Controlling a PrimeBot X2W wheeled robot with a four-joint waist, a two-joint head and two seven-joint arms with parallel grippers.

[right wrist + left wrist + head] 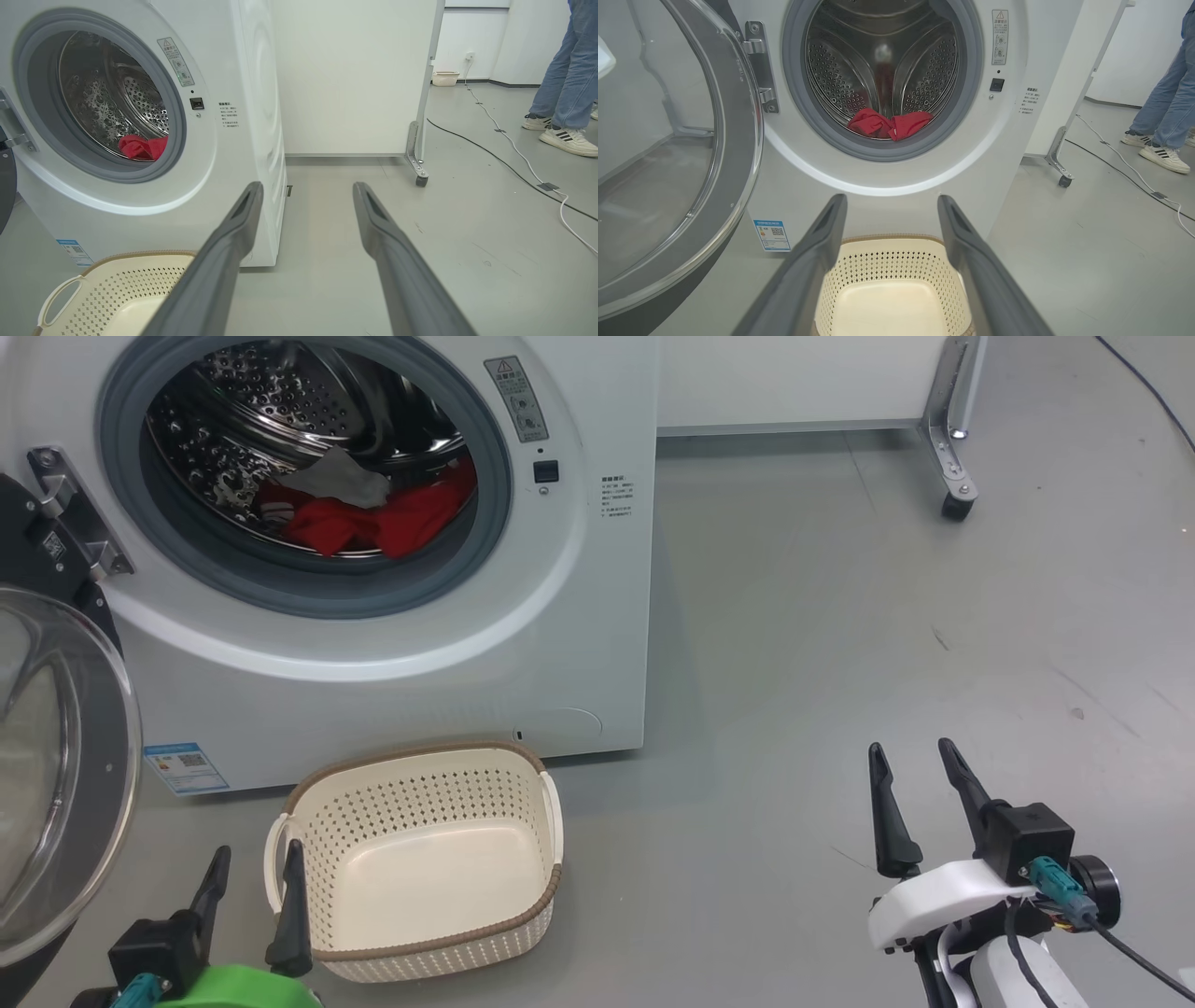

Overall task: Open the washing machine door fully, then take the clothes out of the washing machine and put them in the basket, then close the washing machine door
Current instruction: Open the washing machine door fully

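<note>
1. The clothes point(373, 521) sit bunched low in the drum point(280, 401), upper left of the head view.
2. My left gripper point(259, 847) and right gripper point(910, 745) stand spread, empty, at the lower corners.
3. They look soft, light and floppy, so I'd pinch a raised front fold.

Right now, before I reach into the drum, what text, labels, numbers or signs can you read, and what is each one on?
Nothing reads as words.
Warning sticker, washing machine front, beside the drum opening: a triangle sign; print too small.
Printed block right of it: too small.
Blue label, low on the front: QR code; print blurred.
Clothes: no number showing.
</note>
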